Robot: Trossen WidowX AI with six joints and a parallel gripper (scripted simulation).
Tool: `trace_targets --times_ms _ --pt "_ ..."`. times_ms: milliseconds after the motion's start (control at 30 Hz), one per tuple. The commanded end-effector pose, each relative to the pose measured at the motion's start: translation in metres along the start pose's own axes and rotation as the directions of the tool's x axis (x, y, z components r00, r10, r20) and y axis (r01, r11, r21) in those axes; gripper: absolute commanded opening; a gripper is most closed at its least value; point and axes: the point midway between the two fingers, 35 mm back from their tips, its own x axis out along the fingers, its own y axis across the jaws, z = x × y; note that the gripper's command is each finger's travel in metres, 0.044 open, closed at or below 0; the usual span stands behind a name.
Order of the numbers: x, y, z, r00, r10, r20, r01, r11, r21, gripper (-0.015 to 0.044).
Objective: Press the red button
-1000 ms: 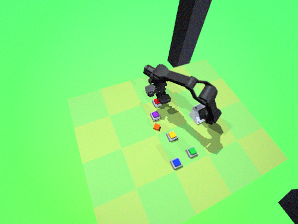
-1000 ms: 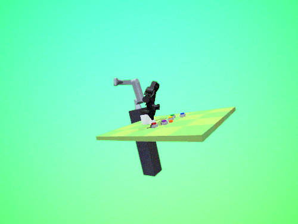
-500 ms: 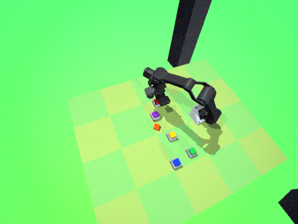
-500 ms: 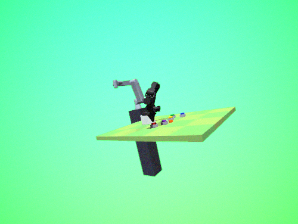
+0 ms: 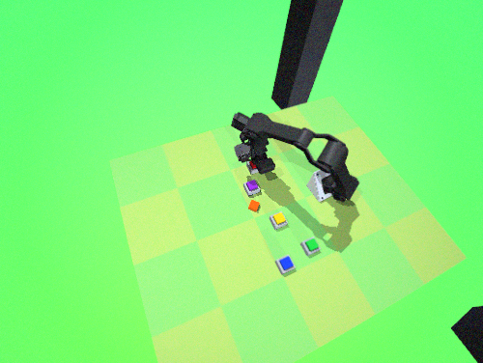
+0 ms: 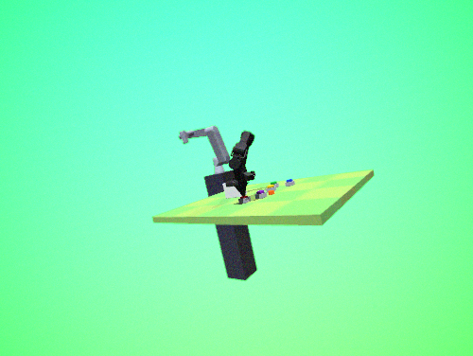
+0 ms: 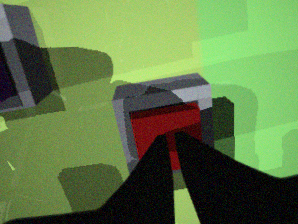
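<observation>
- The black parallel-jaw gripper (image 7: 172,142) is closed almost completely, with only a thin slit between its fingers, and holds nothing.
- Its fingertips rest on the square red button (image 7: 162,127) in a grey housing, which sits on the yellow-green checkered board (image 5: 169,270) at the far end of the button row.
- The purple button (image 5: 251,186) lies just beside it, then the small orange block (image 5: 254,206), both apart from the gripper.
</observation>
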Motion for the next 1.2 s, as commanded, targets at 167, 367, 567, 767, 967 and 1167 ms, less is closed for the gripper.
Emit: trace_targets --times_ms 167,367,567,767,967,1167 --pt "0.003 0.000 -0.001 1.000 0.008 -0.001 -0.008 1.000 0.007 0.0020" --pt "0.003 0.000 -0.001 1.000 0.008 -0.001 -0.008 1.000 0.007 0.0020" --pt "-0.028 0.000 -0.001 1.000 0.006 -0.002 -0.006 1.000 0.007 0.0020" --pt "-0.032 0.002 0.001 1.000 0.005 -0.001 -0.005 1.000 0.009 0.0046" --pt "-0.068 0.079 0.044 0.999 -0.030 0.015 0.029 0.999 0.038 0.0204" --pt "-0.088 0.170 0.069 0.999 -0.039 0.034 0.037 0.998 0.057 0.0361"
